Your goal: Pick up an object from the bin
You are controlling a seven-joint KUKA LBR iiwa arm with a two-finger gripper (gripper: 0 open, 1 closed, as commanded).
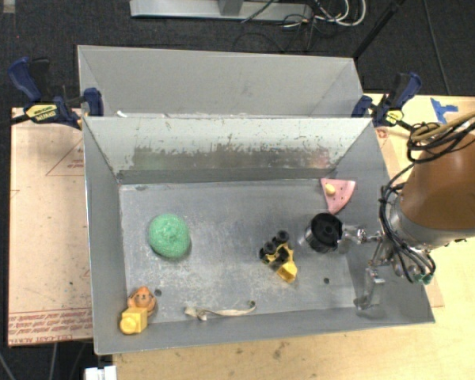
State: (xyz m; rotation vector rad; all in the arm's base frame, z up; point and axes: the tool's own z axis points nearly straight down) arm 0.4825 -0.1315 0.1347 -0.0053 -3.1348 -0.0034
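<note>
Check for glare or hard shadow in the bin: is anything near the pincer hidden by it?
Camera view: even light, only a pale sheen on the back wall, above the things. Camera view: shadows are soft; the black round thing, the black-and-yellow toy and the pink wedge stand out plainly. Camera view: the pincer, at the near right corner, catches no glare.

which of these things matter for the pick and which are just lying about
job: claw, bin, black round cap nearest the claw, perhaps
lying about: green ball, pink wedge, black and yellow toy, orange and yellow toy, pale strip
</note>
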